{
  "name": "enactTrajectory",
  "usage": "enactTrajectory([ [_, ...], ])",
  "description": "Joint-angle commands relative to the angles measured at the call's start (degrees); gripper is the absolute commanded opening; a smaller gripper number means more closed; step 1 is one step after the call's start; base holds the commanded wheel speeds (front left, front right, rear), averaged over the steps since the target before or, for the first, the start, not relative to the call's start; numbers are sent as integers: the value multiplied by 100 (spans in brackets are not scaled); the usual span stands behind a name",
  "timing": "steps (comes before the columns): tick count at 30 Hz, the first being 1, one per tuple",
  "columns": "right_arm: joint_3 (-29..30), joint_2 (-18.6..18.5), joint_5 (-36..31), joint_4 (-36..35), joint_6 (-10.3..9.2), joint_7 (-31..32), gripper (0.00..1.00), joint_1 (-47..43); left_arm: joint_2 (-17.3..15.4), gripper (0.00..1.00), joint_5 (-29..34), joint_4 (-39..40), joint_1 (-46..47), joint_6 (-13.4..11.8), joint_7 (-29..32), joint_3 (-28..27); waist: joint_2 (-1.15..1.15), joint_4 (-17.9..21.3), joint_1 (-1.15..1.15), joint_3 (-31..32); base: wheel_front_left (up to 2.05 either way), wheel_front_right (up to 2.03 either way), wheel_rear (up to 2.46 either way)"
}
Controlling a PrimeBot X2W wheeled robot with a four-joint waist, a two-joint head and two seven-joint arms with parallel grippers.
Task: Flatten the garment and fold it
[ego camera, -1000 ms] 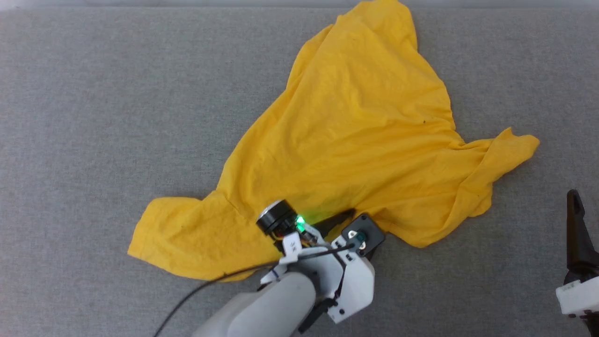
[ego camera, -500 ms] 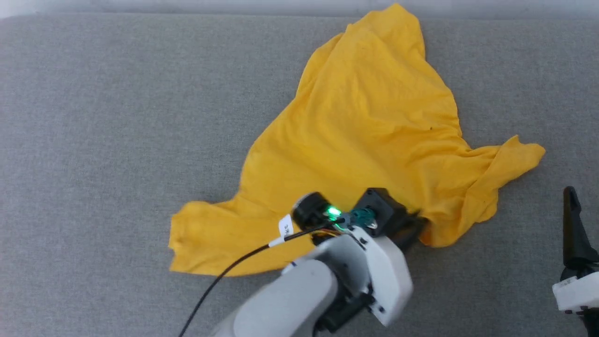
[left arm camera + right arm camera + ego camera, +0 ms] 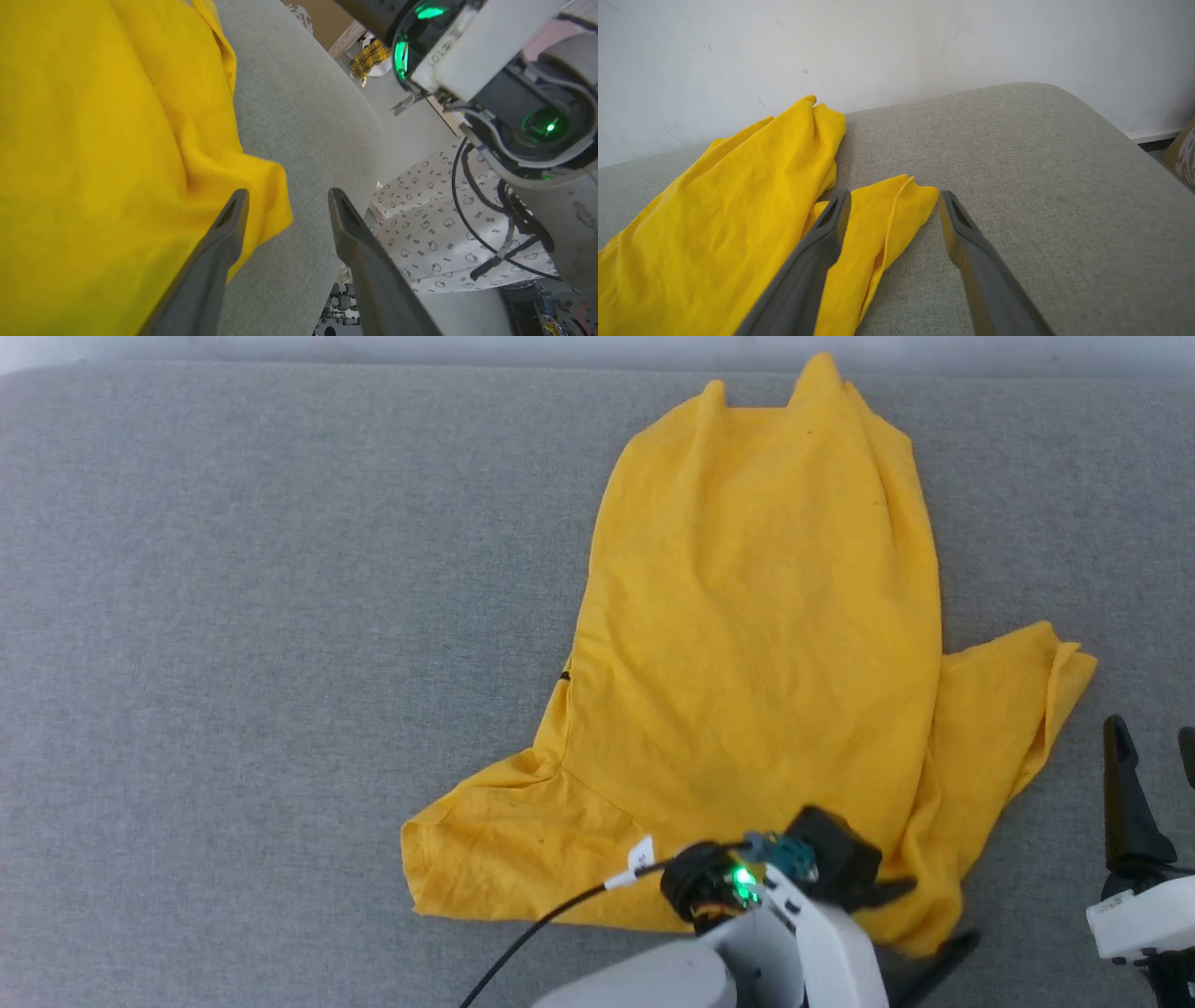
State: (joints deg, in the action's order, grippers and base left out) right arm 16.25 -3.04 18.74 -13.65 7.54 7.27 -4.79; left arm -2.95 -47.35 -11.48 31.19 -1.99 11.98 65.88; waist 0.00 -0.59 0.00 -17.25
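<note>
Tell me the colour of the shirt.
The shirt is bright yellow; the head view shows it best.

**Two labels, neither clearly legible**

A white tag [image 3: 640, 852] on the black cable [image 3: 560, 907], seen over the near hem of the garment [image 3: 756, 616], bears small dark marks too tiny to make out. In the left wrist view, well apart from the garment, a white housing [image 3: 472, 51] carries a short row of dark printed characters. They are turned askew and may be digits such as "1" and "0", but cannot be read with certainty.

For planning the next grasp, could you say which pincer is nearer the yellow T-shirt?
Left: left pincer is at the T-shirt's near corner; right pincer hangs apart, beside its sleeve.
</note>
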Motion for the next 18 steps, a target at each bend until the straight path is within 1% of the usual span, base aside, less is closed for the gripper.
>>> enactTrajectory([
  [1,-6,16,44,17,-5,-43,100,39,6,100,-54,52,128,-44,-74,-34,0,-8,0,8,0,0,0],
  [4,5,16,40,25,-5,-42,100,22,7,100,-227,259,395,-225,-380,-353,0,-11,0,13,0,0,0],
  [6,16,16,50,27,-5,-43,100,12,-16,100,-224,405,625,-427,-596,-745,0,-11,0,2,0,0,0],
  [7,14,16,60,29,-5,-40,100,8,-112,100,-101,453,786,-568,-694,-922,0,-6,0,-14,0,0,0],
  [9,-14,16,64,36,-5,-30,100,11,-407,100,236,452,1097,-897,-814,-1192,0,26,0,-63,0,0,0],
  [11,-42,16,77,43,-5,-29,100,29,-778,100,704,295,1420,-1207,-768,-1241,0,71,0,-125,0,0,0],
  [13,-69,16,78,51,-5,-24,100,51,-992,100,937,47,1593,-1494,-671,-1316,0,125,0,-196,0,0,0],
  [14,-85,16,79,55,-5,-16,100,62,-1083,100,1044,-112,1668,-1590,-579,-1296,0,153,0,-231,0,0,0],
  [16,-115,16,70,60,-5,-1,100,89,-1202,100,1170,-483,1757,-1799,-334,-1262,0,211,0,-291,0,0,0],
  [18,-125,16,62,63,-5,7,100,114,-1207,100,1164,-783,1782,-1892,-91,-1220,0,260,0,-343,0,0,0],
])
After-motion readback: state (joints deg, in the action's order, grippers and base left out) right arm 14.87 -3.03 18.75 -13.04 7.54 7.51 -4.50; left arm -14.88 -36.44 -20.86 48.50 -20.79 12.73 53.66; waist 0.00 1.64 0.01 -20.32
